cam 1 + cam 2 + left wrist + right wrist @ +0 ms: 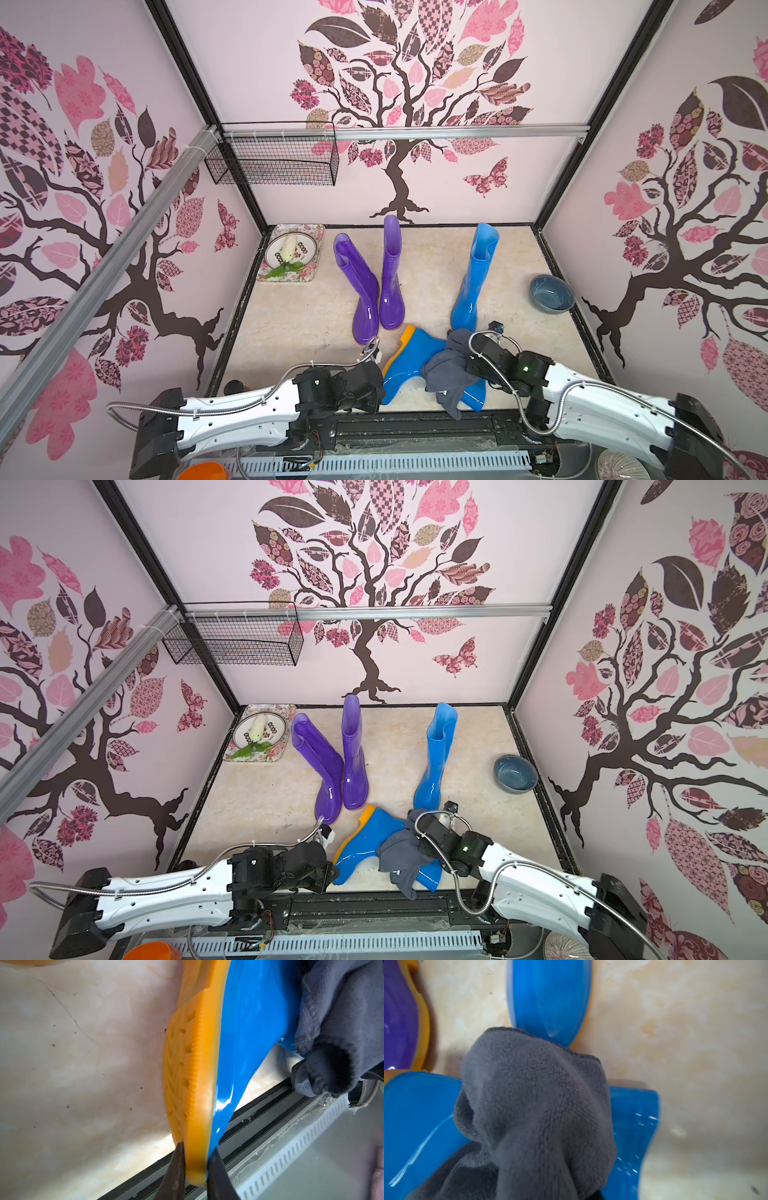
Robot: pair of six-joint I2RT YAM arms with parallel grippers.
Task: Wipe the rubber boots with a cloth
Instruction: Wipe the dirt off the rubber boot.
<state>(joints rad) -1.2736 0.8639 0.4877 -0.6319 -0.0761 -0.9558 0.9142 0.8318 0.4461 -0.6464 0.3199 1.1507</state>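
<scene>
The leaning purple boot (361,286) and the straight purple boot (392,274) stood side by side at the left. The left gripper (197,1159) pinched the orange sole edge of the fallen blue boot (409,361). The cloth (446,370) lay over that boot's shaft, bunched around the right gripper (471,355), whose hidden jaws seemed clamped on it. The upright blue boot (473,274) stood just behind.
</scene>
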